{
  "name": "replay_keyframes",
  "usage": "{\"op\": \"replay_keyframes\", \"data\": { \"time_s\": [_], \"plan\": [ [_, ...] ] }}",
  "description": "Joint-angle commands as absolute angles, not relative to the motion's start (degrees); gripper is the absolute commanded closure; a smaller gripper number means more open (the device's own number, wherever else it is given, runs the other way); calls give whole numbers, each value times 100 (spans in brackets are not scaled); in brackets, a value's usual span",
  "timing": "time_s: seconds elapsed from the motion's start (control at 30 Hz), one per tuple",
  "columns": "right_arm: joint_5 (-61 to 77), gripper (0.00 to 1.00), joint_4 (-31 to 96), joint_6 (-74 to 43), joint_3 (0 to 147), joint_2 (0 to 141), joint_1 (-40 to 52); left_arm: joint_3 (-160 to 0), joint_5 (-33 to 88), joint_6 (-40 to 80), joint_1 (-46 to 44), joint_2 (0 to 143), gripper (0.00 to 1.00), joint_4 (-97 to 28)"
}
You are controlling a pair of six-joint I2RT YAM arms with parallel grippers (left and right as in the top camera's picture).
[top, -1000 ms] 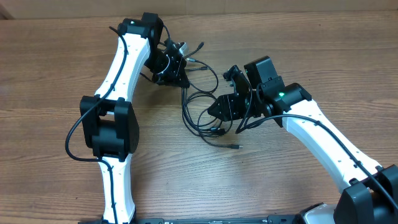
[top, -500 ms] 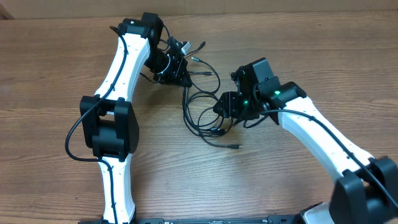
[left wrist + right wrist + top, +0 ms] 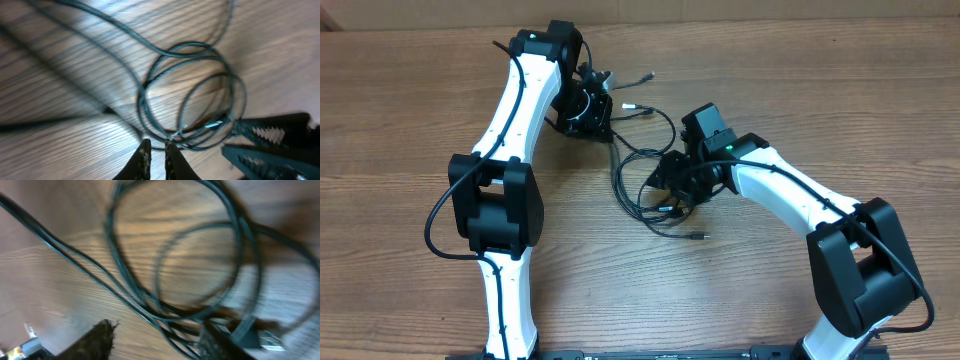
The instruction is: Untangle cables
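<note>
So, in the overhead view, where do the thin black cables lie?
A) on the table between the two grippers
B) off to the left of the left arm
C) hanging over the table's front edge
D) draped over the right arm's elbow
A: the cables sprawl in loops on the wooden table, between the left gripper and the right gripper.

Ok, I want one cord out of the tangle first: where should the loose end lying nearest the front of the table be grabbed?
I'd pinch the cord just behind its small plug, coming straight down from above. That end lies flat on the table, clear of the loops, so nothing else gets caught.
</note>
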State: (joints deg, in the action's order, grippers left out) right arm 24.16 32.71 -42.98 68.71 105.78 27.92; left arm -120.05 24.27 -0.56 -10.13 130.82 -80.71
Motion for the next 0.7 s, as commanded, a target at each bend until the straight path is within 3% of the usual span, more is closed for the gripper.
{"op": "replay_keyframes", "data": {
  "time_s": [0.0, 0.07, 0.2, 0.33, 0.43, 0.67],
  "plan": [
    [2259, 52, 3111, -5048, 6853, 10624, 2906, -12112, 1946, 346, -1041, 12962, 89, -8123],
    [1990, 51, 3107, -5336, 6853, 10634, 2965, -12112, 1925, 346, -1039, 12962, 89, -8171],
    [1479, 41, 3107, -5310, 6853, 10643, 3081, -12112, 1776, 349, -1041, 12964, 87, -8215],
    [1111, 41, 3098, -4943, 6853, 10643, 3153, -12095, 1715, 513, -1039, 12964, 82, -8208],
    [1092, 40, 3061, -4943, 6853, 10643, 3148, -12081, 1586, 646, -1041, 12967, 55, -8180],
    [899, 40, 2915, -4899, 6853, 10643, 3140, -12007, 1590, 757, -1046, 12986, 55, -8066]
  ]
}}
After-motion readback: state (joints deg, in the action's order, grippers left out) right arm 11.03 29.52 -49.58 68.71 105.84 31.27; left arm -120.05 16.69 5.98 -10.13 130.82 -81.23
